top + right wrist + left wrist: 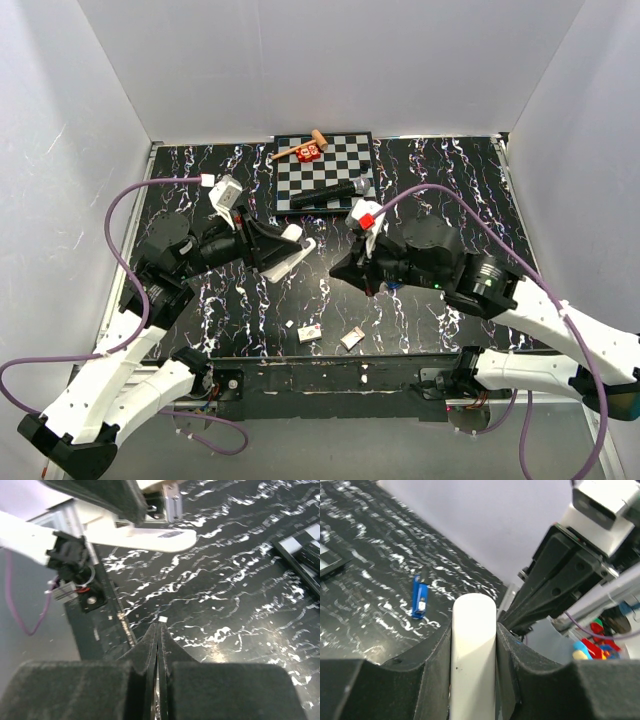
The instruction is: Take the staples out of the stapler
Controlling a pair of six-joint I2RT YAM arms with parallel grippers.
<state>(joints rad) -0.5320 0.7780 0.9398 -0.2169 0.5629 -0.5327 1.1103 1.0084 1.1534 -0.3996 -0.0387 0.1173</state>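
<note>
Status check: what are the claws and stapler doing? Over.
Left gripper clamped on slim white object. Right gripper shut, nothing visibly held. Stapler is that white object, held up off the table.

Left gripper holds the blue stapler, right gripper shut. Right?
No: the left gripper holds the white stapler, not the blue object, which lies on the table, as the left wrist view shows. The right gripper is shut.

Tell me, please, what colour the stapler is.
The stapler is white, with a metal part; best in right wrist view.
</note>
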